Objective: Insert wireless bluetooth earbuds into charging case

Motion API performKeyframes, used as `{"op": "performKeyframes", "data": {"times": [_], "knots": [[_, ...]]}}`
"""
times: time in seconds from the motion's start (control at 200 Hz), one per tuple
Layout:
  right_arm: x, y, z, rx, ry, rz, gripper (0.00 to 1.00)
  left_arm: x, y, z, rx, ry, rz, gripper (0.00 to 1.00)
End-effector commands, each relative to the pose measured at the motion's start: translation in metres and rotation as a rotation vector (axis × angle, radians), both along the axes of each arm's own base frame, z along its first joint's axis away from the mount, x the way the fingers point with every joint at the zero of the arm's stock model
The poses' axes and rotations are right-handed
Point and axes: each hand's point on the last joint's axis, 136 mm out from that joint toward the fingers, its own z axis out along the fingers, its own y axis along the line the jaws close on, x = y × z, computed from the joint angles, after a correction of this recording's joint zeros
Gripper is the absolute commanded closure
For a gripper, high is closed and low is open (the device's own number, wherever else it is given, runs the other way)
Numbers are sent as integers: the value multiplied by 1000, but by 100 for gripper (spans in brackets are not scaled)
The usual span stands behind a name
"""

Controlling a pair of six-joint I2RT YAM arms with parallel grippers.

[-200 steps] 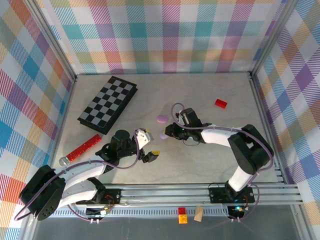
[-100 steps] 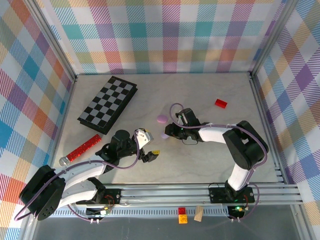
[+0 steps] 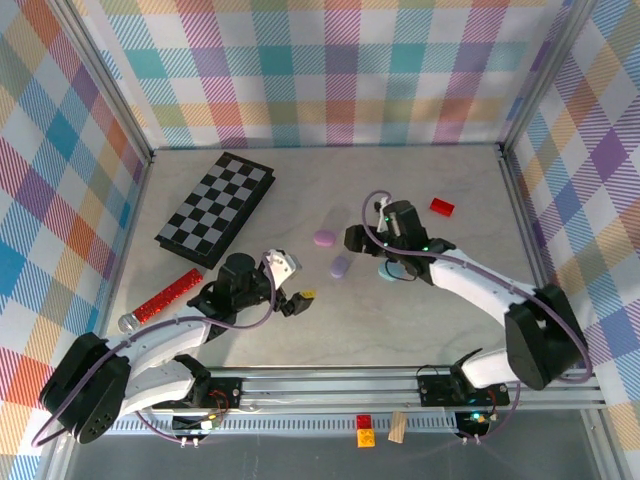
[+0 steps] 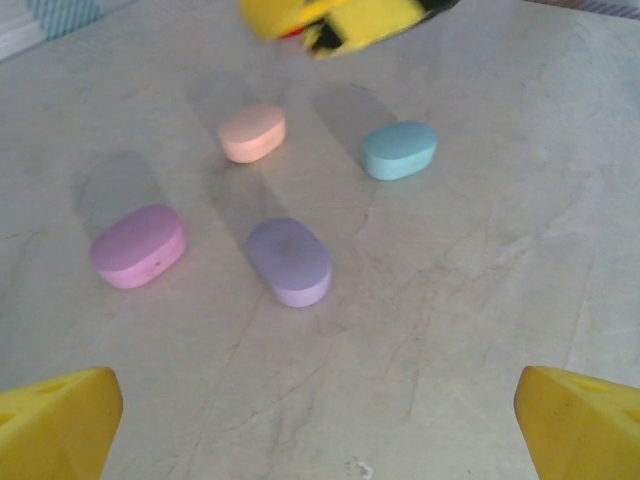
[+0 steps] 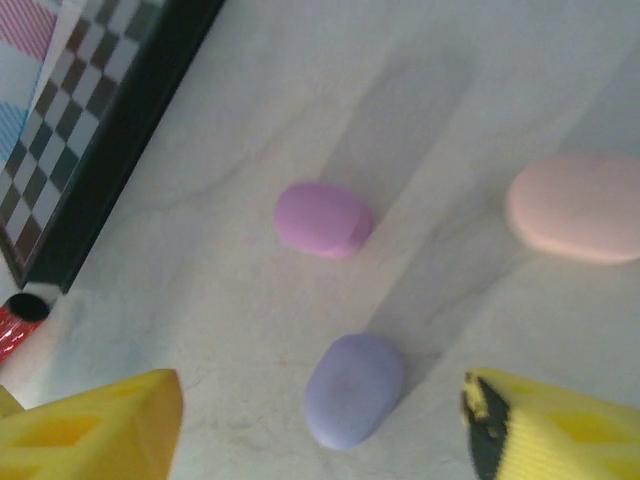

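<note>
Top view: my right gripper (image 3: 368,252) hangs mid-table (image 3: 450,320), jaws wide, nothing in them; lavender case (image 3: 340,266) near, at its 8 o'clock; mauve case (image 3: 323,238) at 11 of the lavender; my left gripper (image 3: 295,283) at 8 of the lavender, spread full, empty.

Left wrist: four cases, lids all down, none touching; mauve at 9 o'clock of the lavender, peach case (image 4: 252,133) at 12, teal case (image 4: 399,150) at 1.

Right wrist: lavender case lies beyond and between my open fingers (image 5: 95,425), untouched.

My read: done with the lavender case, its lid shut, arms withdrawing; whether earbuds sit inside, can't tell. Next: draw both arms back, leaving the cases where they are.
</note>
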Motion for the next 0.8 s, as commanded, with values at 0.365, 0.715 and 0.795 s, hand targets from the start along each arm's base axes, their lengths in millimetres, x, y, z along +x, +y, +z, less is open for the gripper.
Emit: {"op": "performKeyframes", "data": {"times": [0.365, 0.715, 0.795], "knots": [[34, -164, 19, -500, -367, -264, 7, 79, 133, 57, 12, -274, 684, 0], [58, -204, -45, -422, -373, -298, 1, 107, 188, 7, -69, -145, 858, 0], [65, -202, -53, -394, -379, -276, 1, 116, 193, -1, -97, -127, 882, 0]]}}
